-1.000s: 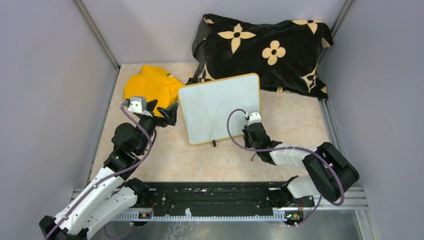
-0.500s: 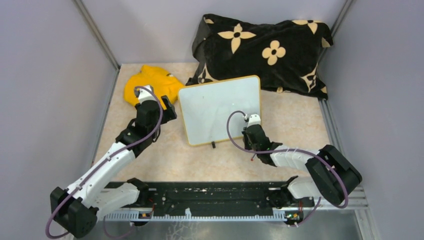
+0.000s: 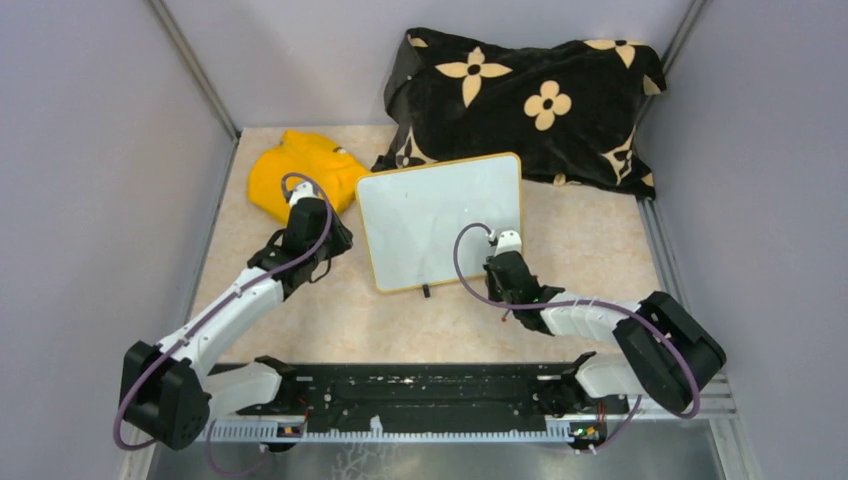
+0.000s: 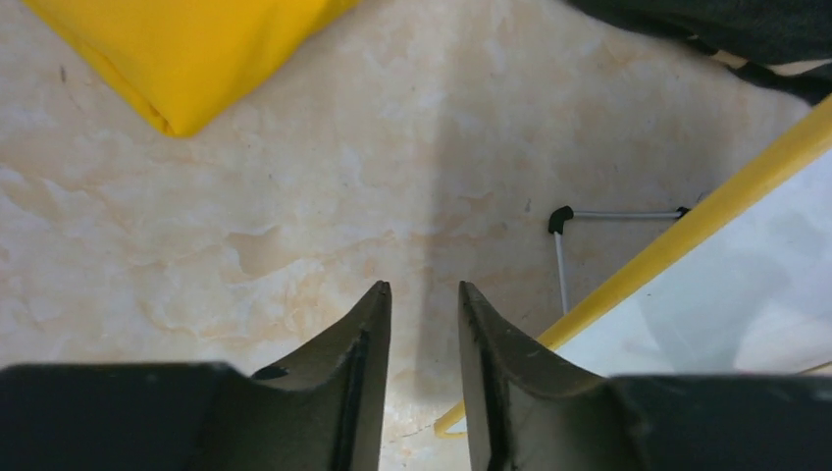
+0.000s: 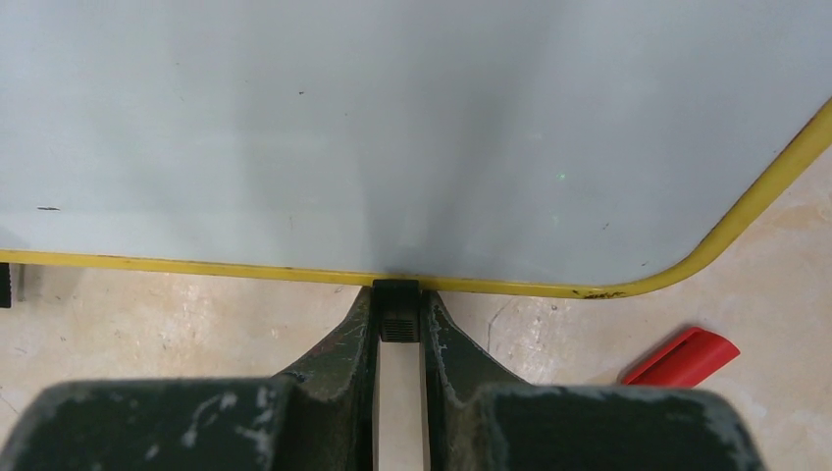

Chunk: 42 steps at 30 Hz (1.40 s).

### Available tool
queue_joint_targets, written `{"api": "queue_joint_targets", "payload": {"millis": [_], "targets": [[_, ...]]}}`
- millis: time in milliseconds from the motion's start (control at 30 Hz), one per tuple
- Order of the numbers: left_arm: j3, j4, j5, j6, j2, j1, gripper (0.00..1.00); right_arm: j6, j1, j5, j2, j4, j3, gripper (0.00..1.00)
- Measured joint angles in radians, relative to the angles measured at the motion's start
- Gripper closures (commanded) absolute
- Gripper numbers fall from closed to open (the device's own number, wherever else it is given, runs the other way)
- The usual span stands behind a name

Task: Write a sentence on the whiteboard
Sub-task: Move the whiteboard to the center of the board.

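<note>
Left claw (image 4: 424,289) is being held low over the marbled table (image 3: 400,325), just off the left edge of the whiteboard (image 3: 430,220). Its two dark fingers (image 4: 348,363) are being kept a slim gap apart, and nothing is being gripped between them. Farther left of the whiteboard and toward the back, a yellow cloth (image 3: 300,175) is being left crumpled on the table, apart from the claw. In the left wrist view the whiteboard's yellow rim (image 4: 687,226) is being shown slanting past the right finger. A thin wire leg (image 4: 618,213) with a black tip is being seen beneath that edge. The whiteboard itself is being kept at the middle of the table, turned slightly askew, just in front of a black blanket (image 3: 520,90) patterned with tan flowers. On the whiteboard's near edge, toward the left corner, a black clip foot (image 3: 427,290) is being left free. Farther right along that same edge, the right claw (image 5: 400,294) is being pressed together on a second black clip foot (image 5: 399,312), which is being pinched between both fingers just below the rim. Right of that, beside the whiteboard's rounded near corner, a small red object (image 5: 682,355) is being left on the table. Whether it is a cap or a marker cannot be told.
</note>
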Motion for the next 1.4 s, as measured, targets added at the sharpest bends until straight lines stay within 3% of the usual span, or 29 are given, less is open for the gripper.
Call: {"api": "queue_joint_targets", "payload": {"millis": [700,1033,1400], "targets": [[-0.063,0.098,0.207,-0.088,0.122,-0.006,0.92,0.034,0.043,0.050,-0.005,-0.023,0.001,1.00],[-0.106,0.140,0.238,-0.104,0.123,-0.019,1.00,0.040,0.056,0.069,-0.003,-0.040,0.010,1.00],[-0.139,0.164,0.247,-0.113,0.123,-0.032,1.00,0.043,0.068,0.092,0.008,-0.068,0.028,1.00]]}}
